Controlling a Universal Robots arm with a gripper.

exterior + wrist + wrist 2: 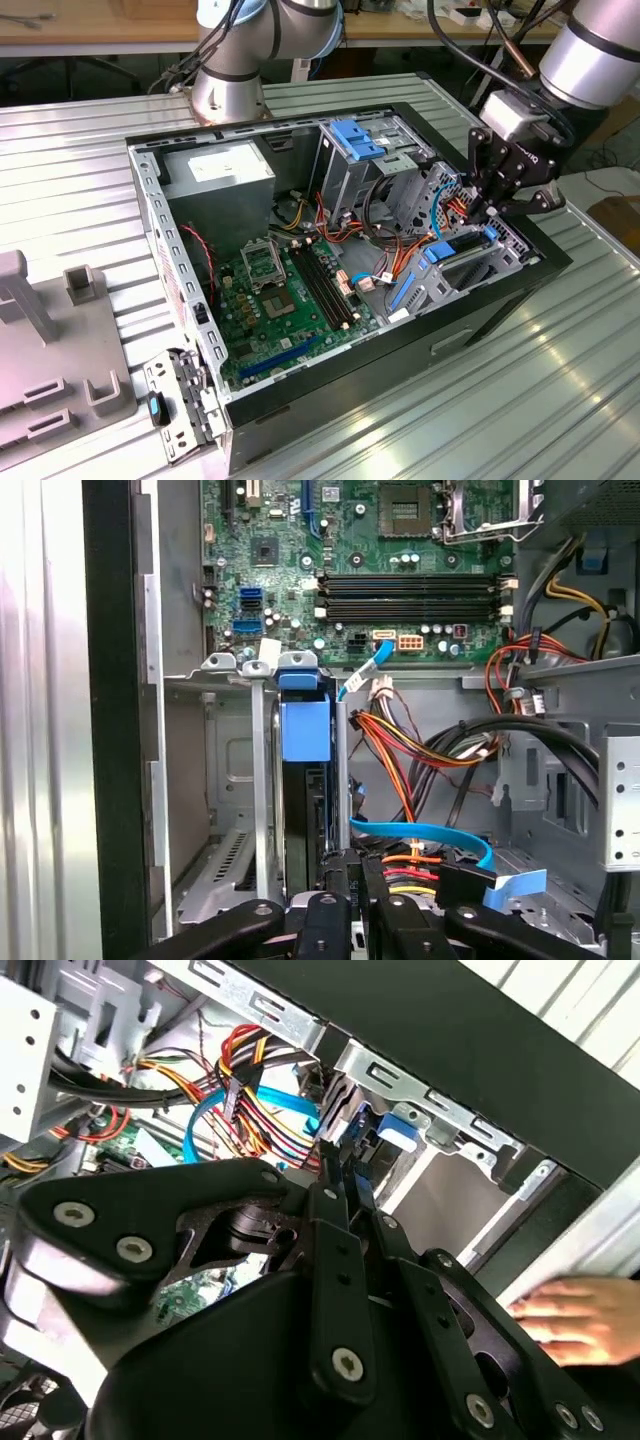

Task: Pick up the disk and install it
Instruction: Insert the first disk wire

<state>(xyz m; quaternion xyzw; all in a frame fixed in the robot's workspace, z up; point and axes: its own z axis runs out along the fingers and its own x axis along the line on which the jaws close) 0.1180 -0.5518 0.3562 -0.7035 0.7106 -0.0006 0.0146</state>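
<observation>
Now | black gripper (497,205) closed beside flat dark-grey disk with blue plastic rails (305,730) — standing in open computer case's (500,290) bay | stiff, heavy-ish, fragile — hold its thin edges.

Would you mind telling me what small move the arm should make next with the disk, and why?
Probably a short, straight push deeper along the slot. In the first wrist view the disk stands on edge between the drive bay's metal walls, its blue rail end showing, with the gripper at its near end, so it looks only partly seated.
</observation>
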